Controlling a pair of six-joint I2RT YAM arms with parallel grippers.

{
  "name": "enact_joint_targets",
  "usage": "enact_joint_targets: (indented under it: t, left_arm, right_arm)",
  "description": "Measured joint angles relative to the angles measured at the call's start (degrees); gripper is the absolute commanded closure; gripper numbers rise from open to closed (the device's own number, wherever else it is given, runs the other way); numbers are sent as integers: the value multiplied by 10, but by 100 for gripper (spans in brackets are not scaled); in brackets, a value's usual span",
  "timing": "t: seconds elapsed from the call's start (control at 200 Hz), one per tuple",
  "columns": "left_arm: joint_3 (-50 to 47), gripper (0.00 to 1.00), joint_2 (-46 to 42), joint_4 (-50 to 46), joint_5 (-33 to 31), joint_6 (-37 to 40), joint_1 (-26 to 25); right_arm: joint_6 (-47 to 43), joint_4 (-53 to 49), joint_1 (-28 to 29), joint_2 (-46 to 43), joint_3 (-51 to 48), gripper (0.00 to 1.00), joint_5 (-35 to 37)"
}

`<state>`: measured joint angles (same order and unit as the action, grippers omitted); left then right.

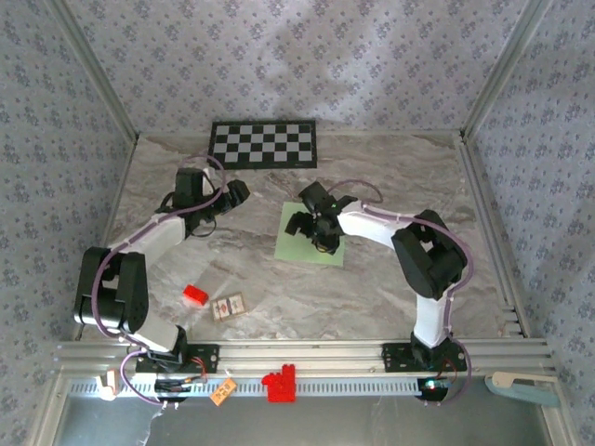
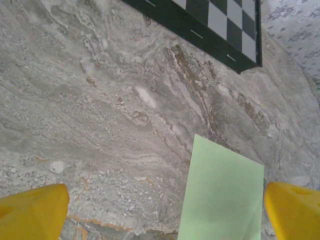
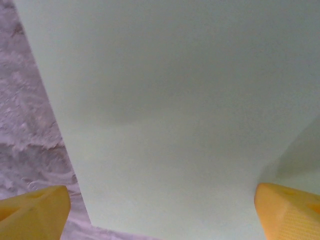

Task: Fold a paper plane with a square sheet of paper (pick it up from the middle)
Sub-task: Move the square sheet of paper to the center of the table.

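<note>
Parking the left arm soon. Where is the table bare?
Bare marble: far right corner, between checkerboard panel and right wall; near centre, between small card and right arm's base. Crowded: the middle, right gripper at the square sheet of paper; near left, the red block.

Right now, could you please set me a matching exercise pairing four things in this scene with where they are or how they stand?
Things:
1. sheet of paper
2. checkerboard
3. red block
4. right gripper

Descriptions:
A. open wide
B. at the far edge of the table
C. pale green, lying flat near the middle
D. front left, close to the left arm

Pairs: 1-C, 2-B, 3-D, 4-A
</note>
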<state>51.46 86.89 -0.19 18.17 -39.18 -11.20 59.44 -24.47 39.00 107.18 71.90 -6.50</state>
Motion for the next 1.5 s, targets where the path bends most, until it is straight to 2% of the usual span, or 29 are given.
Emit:
enact_joint_targets:
  t: [0.12, 0.23, 0.415, 0.585, 0.89, 1.079, 1.304, 1.499]
  left_arm:
    - [16, 0, 5, -41, 1, -5, -2]
    - [17, 0, 6, -71, 3, -12, -5]
    - [22, 0, 23, -96, 12, -25, -24]
    - [39, 0, 47, -117, 17, -30, -47]
    - [57, 0, 66, -141, 20, -29, -66]
    - [81, 0, 81, -166, 20, -24, -75]
    - [103, 0, 87, -211, 2, -3, -102]
    - [155, 0, 115, -296, -61, 21, -154]
  right_arm:
    - [-26, -16, -8, -42, 16, 2, 29]
    - [-90, -22, -41, -62, 42, 8, 22]
    - [-196, -47, -104, 8, 103, 11, 8]
    - [-239, -78, -121, 74, 138, 9, 7]
    - [-263, -106, -117, 125, 163, 7, 11]
    - [-258, -103, -80, 122, 155, 8, 1]
    - [-252, -92, -29, 102, 135, 8, -42]
    - [-235, -59, -57, 14, 90, 4, -29]
